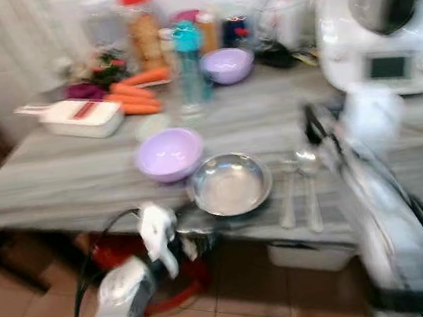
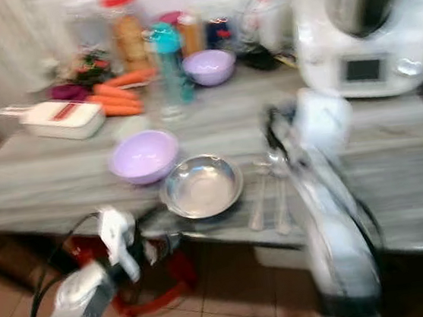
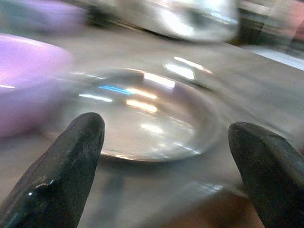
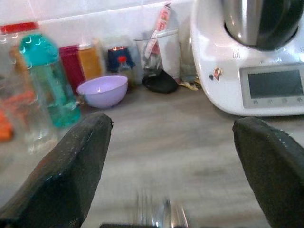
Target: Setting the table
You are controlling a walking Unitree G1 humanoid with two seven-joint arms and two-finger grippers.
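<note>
A shallow steel bowl (image 1: 230, 184) sits at the near edge of the grey-grained counter (image 1: 61, 176), shiny and round, its rim just short of the counter's lip. Just left of it and a little farther back, touching or nearly so, is a lilac bowl (image 1: 169, 153); a second lilac bowl (image 1: 228, 65) stands far back by the wall, so two lilac and one steel. Right of the steel bowl lie a fork (image 1: 288, 196) and a spoon (image 1: 309, 185), side by side, handles toward the near edge (blur hides finer detail).

The left gripper (image 3: 166, 175) is low at the counter's near edge, facing the steel bowl with its two black fingers (image 3: 61, 175) spread wide and holding nothing. The right gripper (image 4: 173, 175) hovers above the cutlery, its fingers likewise wide apart and empty.

Farther back: several carrots (image 1: 132, 95), a white slicer (image 1: 81, 117), a teal-capped bottle (image 1: 189, 65), jars along the wall, and a white kitchen machine (image 1: 380, 24) on the far right.
</note>
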